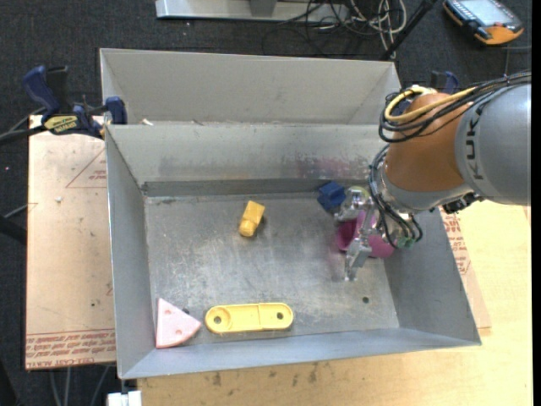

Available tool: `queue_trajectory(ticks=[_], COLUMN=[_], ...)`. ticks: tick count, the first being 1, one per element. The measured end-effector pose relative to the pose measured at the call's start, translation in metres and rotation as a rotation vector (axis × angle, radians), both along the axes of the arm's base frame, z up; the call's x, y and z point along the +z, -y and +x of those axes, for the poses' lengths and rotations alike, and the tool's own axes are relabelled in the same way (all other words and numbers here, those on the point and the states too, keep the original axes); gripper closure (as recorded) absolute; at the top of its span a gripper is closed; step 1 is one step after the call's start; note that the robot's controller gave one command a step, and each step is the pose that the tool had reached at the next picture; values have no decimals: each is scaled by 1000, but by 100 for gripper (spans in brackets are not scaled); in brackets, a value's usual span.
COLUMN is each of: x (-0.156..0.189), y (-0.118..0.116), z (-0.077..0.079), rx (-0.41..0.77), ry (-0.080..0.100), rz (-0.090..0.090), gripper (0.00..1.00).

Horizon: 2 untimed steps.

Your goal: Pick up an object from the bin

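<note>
Hanging low at the right side of the bin (127,227), the end effector (353,262) sits against a magenta block (346,238); whether it is wide or narrow cannot be told. A blue piece (330,196) lies just beyond them.

Magenta block (347,237), small, partly hidden, rt side of bin (254,311) floor, near rt wall

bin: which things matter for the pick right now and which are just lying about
Job in hand: gripper; magenta thing right by it.
Lying about: blue thing behind the gripper; small yellow block in the middle; yellow flat bar and pink triangle at the front.
</note>
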<state>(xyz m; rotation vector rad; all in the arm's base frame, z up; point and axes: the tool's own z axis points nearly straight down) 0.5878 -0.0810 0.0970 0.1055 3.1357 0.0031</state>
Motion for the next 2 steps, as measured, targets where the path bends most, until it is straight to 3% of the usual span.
queue_trajectory(ticks=[1, 2], x=[-6, -13], y=[21, 32], z=[7, 7], rx=[228, -6], ry=[19, 14], rz=[11, 14], gripper=[0, 100])
